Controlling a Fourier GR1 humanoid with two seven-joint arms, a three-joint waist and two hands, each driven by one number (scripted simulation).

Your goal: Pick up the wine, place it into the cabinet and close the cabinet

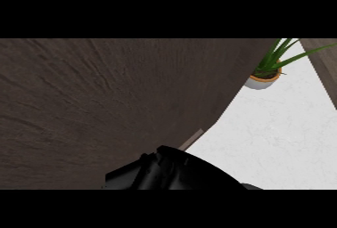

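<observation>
A dark brown wooden cabinet door fills the left and middle of the head view, very close to the camera. Its pale edge runs down to the lower middle. My right hand comes in from the lower edge, a black shape lying against the door's lower part, just left of that edge. Its fingers bend down and to the left and hold nothing. The wine shows nowhere, and the cabinet's inside is hidden behind the door. My left hand is out of sight.
White counter top lies to the right of the door. A potted green plant in a white and orange pot stands at the back right. Another brown wooden panel cuts the top right corner.
</observation>
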